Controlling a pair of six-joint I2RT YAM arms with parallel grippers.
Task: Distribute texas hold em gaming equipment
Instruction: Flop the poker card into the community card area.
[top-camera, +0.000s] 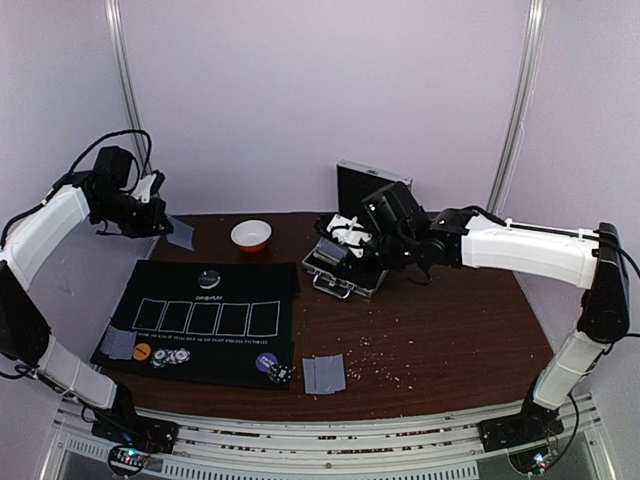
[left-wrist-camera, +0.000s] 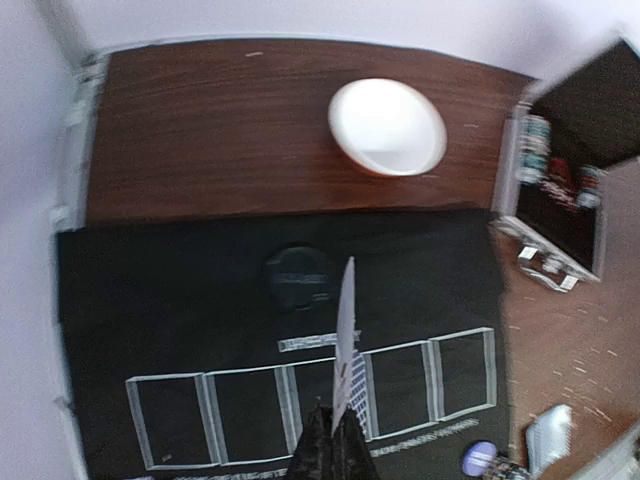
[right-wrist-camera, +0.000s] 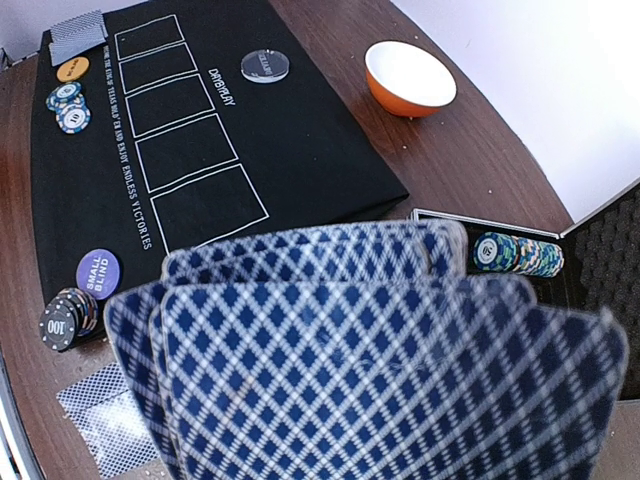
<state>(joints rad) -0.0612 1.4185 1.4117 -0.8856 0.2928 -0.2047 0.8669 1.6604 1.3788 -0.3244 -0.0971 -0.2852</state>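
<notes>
My left gripper (top-camera: 161, 222) is raised over the table's far left corner, shut on one playing card (top-camera: 181, 233). The left wrist view shows that card (left-wrist-camera: 345, 330) edge-on above the black mat (left-wrist-camera: 180, 300). My right gripper (top-camera: 358, 243) hangs over the open chip case (top-camera: 345, 270), shut on a fan of blue-checked cards (right-wrist-camera: 370, 350) that hides its fingers. On the mat lie two cards (top-camera: 120, 343), an orange disc (top-camera: 142, 351), striped chips (top-camera: 170, 357), a purple disc (top-camera: 266, 362), dark chips (top-camera: 280, 375) and a black disc (top-camera: 208, 279). Two more cards (top-camera: 324, 374) lie on the wood.
A white bowl (top-camera: 251, 235) with an orange-red outside stands behind the mat. The case's lid (top-camera: 365, 185) stands up at the back, with rows of chips (right-wrist-camera: 515, 253) inside the case. Crumbs speckle the wood at the right (top-camera: 390, 365).
</notes>
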